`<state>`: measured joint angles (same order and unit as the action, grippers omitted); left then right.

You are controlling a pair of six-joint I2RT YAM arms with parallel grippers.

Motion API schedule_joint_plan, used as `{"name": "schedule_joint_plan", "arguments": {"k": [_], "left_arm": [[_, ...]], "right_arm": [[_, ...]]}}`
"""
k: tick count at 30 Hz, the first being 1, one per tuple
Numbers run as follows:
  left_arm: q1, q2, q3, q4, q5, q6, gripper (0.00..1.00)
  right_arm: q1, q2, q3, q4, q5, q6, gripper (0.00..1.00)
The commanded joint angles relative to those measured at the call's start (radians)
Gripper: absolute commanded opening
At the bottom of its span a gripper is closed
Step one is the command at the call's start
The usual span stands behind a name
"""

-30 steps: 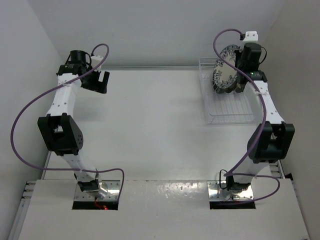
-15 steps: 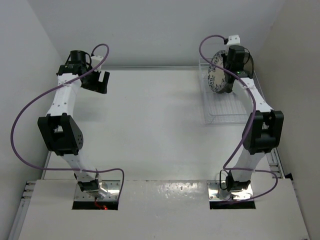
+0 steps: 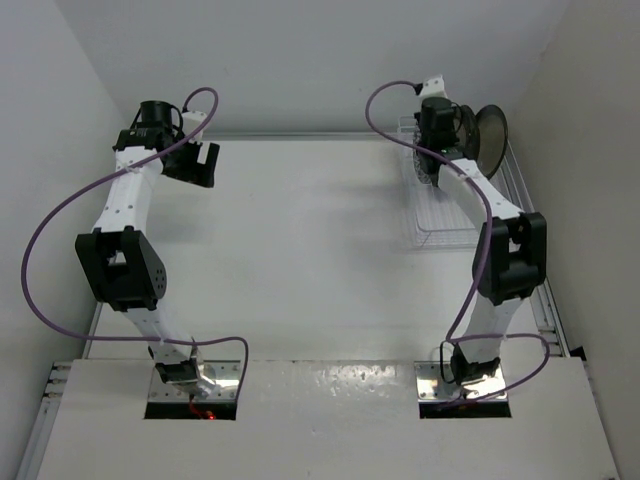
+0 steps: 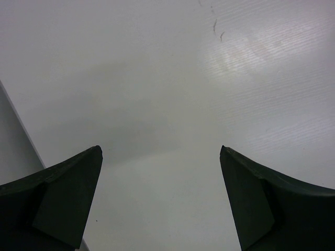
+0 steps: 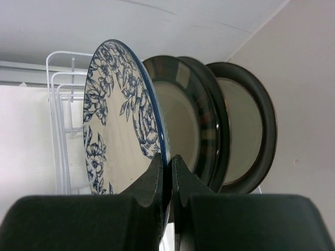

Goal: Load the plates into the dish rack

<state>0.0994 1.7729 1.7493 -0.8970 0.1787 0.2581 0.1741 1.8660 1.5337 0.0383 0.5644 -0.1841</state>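
Floral plate: upright on edge at dish rack, next to 3 dark-rimmed plates. Right gripper clamped on its rim; left gripper wide apart, empty. Prob. rigid, glazed, slippery, brittle; grip at rim only.

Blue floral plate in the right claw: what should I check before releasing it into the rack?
1. Right claw shut on the rim of the blue floral plate: ok.
2. Plate on edge, facing like the three dark-rimmed plates: ok.
3. Clearance to the nearest of them: cannot tell, they overlap in view.
4. Lower edge seated in the dish rack: cannot tell, hidden behind the claw.
5. Left claw open, empty, away from the rack: ok.
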Motion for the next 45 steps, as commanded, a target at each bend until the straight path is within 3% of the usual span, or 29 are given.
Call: {"name": "schedule_joint_plan", "arguments": {"k": [1,13,17,18,22,24,26,30,32,33,35,36,39,41,45], "left_arm": [[-0.004,-0.009,0.022,0.000,0.015,0.007,1.00],[-0.004,-0.009,0.022,0.000,0.015,0.007,1.00],[-0.004,-0.009,0.022,0.000,0.015,0.007,1.00],[-0.004,-0.009,0.022,0.000,0.015,0.007,1.00],[-0.004,-0.009,0.022,0.000,0.015,0.007,1.00],[-0.004,-0.009,0.022,0.000,0.015,0.007,1.00],[-0.004,-0.009,0.022,0.000,0.015,0.007,1.00],[-0.004,-0.009,0.022,0.000,0.015,0.007,1.00],[-0.004,-0.018,0.022,0.000,0.015,0.007,1.00],[-0.004,-0.018,0.022,0.000,0.002,0.007,1.00],[-0.004,-0.027,0.003,0.000,-0.008,0.017,1.00],[-0.004,-0.036,-0.010,0.000,-0.008,0.017,1.00],[-0.004,-0.046,-0.022,0.000,-0.028,0.017,1.00],[-0.004,-0.046,-0.031,0.000,-0.038,0.017,1.00],[-0.013,-0.056,-0.031,0.009,-0.038,0.017,1.00]], "right_arm": [[0.045,-0.002,-0.016,0.136,0.061,0.017,0.00],[0.048,0.050,-0.041,0.135,0.121,0.072,0.03],[0.042,0.044,-0.029,0.118,0.132,0.104,0.17],[0.038,0.038,-0.027,0.112,0.135,0.132,0.31],[0.027,-0.014,-0.047,0.118,0.132,0.143,0.41],[0.019,-0.027,-0.053,0.120,0.134,0.144,0.54],[0.011,-0.054,-0.049,0.114,0.126,0.144,0.58],[-0.010,-0.151,-0.047,0.088,0.091,0.153,0.80],[-0.039,-0.236,-0.049,-0.002,-0.016,0.219,0.89],[-0.053,-0.263,-0.062,-0.033,-0.120,0.242,0.99],[-0.142,-0.367,-0.079,-0.163,-0.266,0.325,0.99],[-0.235,-0.393,-0.117,-0.196,-0.492,0.357,0.99],[-0.316,-0.517,-0.231,-0.340,-0.677,0.382,0.99],[-0.364,-0.637,-0.294,-0.386,-0.683,0.413,0.99],[-0.427,-0.847,-0.594,-0.414,-0.713,0.498,0.99]]}}
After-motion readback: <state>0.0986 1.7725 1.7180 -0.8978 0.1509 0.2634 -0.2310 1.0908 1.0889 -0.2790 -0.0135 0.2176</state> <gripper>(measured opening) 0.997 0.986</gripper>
